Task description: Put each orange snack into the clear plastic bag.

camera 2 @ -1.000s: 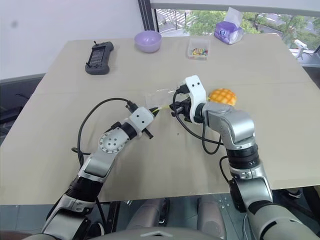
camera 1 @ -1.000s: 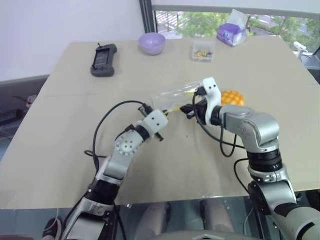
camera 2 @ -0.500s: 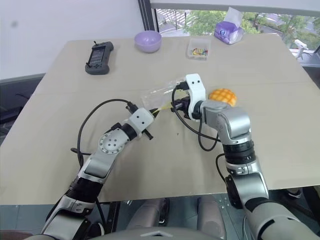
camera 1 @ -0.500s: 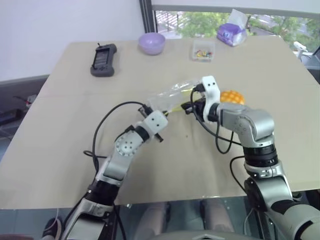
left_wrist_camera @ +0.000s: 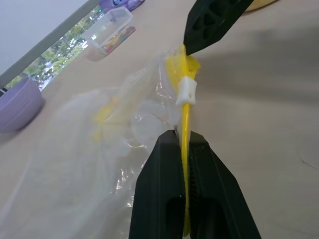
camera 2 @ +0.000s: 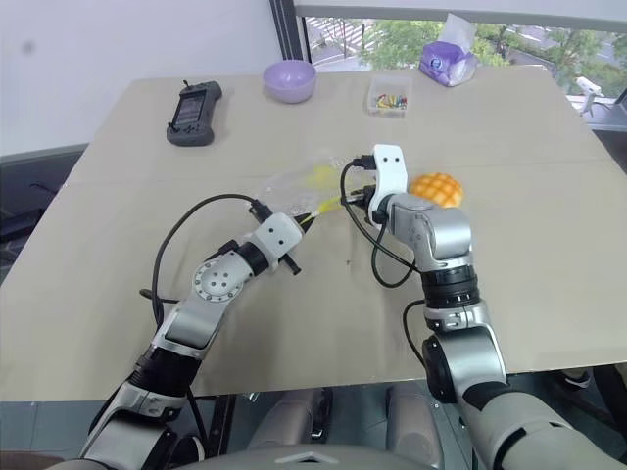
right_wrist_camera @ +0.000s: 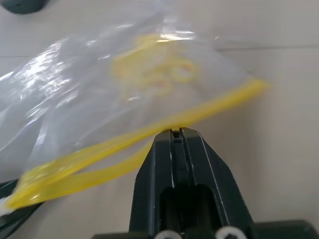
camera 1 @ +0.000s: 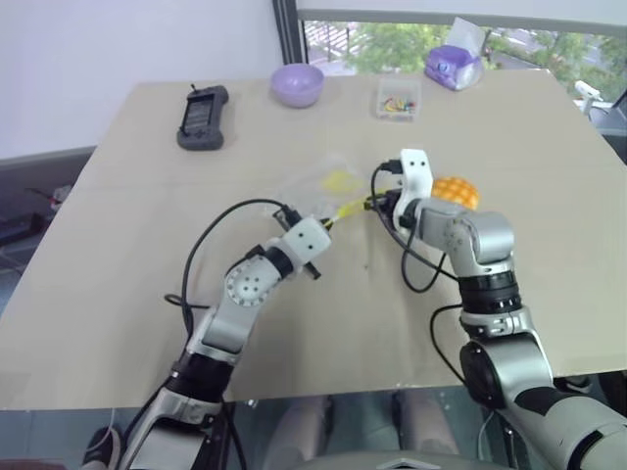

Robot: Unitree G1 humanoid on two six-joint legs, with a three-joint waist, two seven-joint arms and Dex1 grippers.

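Note:
The clear plastic bag (camera 1: 323, 194) hangs just above the middle of the table, stretched between my two grippers by its yellow seal strip (left_wrist_camera: 185, 119). My left gripper (camera 1: 330, 220) is shut on the near end of the strip, close to a small white slider (left_wrist_camera: 187, 90). My right gripper (right_wrist_camera: 175, 133) is shut on the strip partway along, its black fingers (left_wrist_camera: 212, 22) showing in the left wrist view. The bag's crinkly body (right_wrist_camera: 124, 84) has a faint yellow patch. One orange snack (camera 1: 456, 191), domed with a grid pattern, sits on the table just right of my right wrist, outside the bag.
At the table's far side lie a black handheld device (camera 1: 203, 116), a purple bowl (camera 1: 297, 84), a small clear box of colourful bits (camera 1: 399, 98) and a purple tissue pack (camera 1: 453, 67). The table's (camera 1: 147, 294) near half is bare tan surface.
My right gripper has moved farther away across the table and tilted down, pulling the seal strip taut. The bag's body has dropped lower and spread out. The left gripper has stayed put.

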